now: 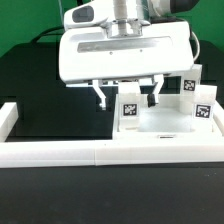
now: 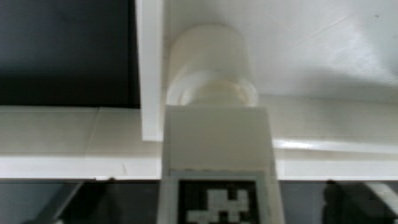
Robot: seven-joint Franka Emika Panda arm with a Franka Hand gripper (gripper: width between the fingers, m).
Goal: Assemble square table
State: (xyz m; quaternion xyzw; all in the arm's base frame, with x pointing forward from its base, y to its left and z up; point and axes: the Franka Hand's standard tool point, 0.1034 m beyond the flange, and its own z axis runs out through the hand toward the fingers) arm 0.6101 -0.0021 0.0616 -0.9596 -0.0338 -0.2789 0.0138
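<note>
Exterior view: the white gripper (image 1: 128,97) hangs over the square table top (image 1: 160,123), which lies on the black table (image 1: 45,90) toward the exterior view's right, pressed against the long white border wall (image 1: 60,152) at the near edge. Its two fingers (image 1: 101,96) stand wide apart, one on either side of a tagged leg block (image 1: 129,112) that stands upright on the top; neither finger visibly touches it (the gap on the right side is partly hidden by the block itself). Further tagged leg blocks (image 1: 199,103) stand at the far right of the top, well apart from the gripper. A green backdrop (image 1: 25,20) fills the far side.

Wrist view: a white leg (image 2: 215,120) with a rounded end runs up the middle of the picture, its black-and-white tag (image 2: 219,203) facing the camera. It rests against a raised edge of the tray-like top (image 2: 338,70). Dark table surface shows beyond (image 2: 63,50). Fingertips appear only as dim, blurred shapes at the picture's edge.
</note>
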